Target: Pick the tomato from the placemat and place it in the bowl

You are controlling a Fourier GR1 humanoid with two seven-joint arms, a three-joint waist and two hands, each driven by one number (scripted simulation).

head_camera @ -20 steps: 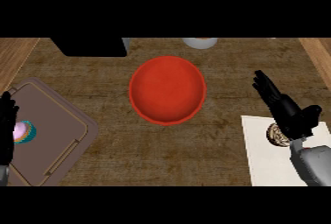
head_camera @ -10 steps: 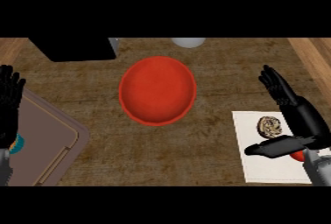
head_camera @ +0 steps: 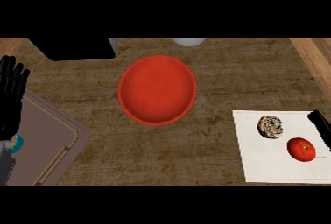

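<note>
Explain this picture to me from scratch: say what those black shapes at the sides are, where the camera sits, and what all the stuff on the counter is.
The camera looks steeply down from a humanoid robot's head at a wooden kitchen counter. The black shapes are the robot's hands. The left hand shows at the left edge, open with fingers up, simply resting. Only a small part of the right hand shows at the right edge, too little to tell how it is posed. Neither hand holds anything.

In the middle sits an empty red bowl. At lower right lies a white placemat carrying a red tomato and, beside it, a round brownish speckled item I cannot identify. At lower left is a brownish tray. A dark block and a pale round object sit at the counter's far edge.

The job is to move the tomato into the bowl; that has not started.
</note>
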